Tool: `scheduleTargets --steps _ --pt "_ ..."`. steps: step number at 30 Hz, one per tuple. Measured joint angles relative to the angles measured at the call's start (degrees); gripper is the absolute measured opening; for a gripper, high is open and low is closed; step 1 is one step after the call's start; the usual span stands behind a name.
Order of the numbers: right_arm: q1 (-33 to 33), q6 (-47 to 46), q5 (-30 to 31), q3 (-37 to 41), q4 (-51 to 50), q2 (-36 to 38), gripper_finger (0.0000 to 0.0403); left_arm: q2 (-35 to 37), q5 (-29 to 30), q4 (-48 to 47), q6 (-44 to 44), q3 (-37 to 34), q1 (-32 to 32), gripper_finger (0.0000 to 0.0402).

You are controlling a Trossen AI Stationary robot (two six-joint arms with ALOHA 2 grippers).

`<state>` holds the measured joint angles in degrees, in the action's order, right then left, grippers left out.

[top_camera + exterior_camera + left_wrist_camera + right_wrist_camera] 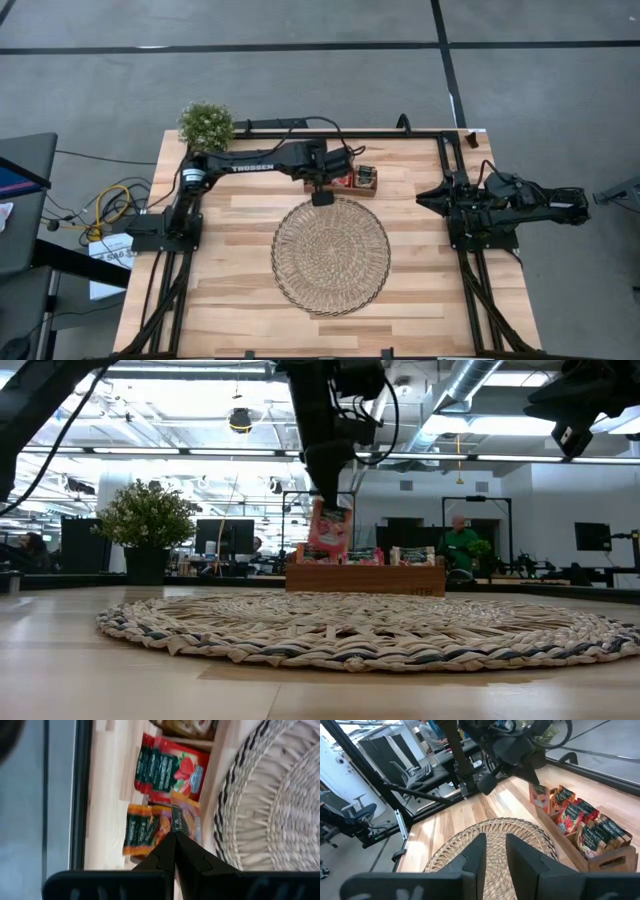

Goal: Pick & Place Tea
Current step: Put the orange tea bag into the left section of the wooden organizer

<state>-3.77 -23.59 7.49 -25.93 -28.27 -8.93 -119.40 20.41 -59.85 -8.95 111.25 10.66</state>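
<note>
Left arm reaches from its base at the worktop's (240,300) left edge across the far side, forearm roughly level, wrist bent down so the left tool (330,500) points down at a slant. It hangs above the left end of the wooden tray, just beyond the round woven straw mat (331,256). Left tool fingers (172,851) are pressed together, pinching the top edge of one tea sachet (329,532), pink-orange, which dangles upright below the tool, clear of the mat and above the tray's left compartment. In the left wrist view the clamped sachet shows as an orange strip at the fingertip line; below it the tray compartments hold further sachets (170,769), a red-and-green stack and an orange-and-green stack. From the right wrist view the tray's remaining sachets (585,822) stand on edge in a row, red and green faces up. Right arm is folded back at the right edge of the worktop, right tool (495,852) aimed inward toward the mat, fingers slightly parted with a narrow gap, nothing between them. Potted plant (206,124) stands at the far left corner.
</note>
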Motion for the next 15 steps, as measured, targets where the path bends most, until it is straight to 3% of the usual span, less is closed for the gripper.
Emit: scheduleTargets --steps 7,15 --pt "0.0 -0.2 0.0 0.0 0.0 0.0 0.0065 5.1 0.2 5.1 -0.6 -8.1 1.8 0.0000" --pt "0.0 -1.5 0.0 0.0 0.0 0.0 0.0065 8.6 -3.8 12.9 -1.4 -15.1 2.5 0.0000"
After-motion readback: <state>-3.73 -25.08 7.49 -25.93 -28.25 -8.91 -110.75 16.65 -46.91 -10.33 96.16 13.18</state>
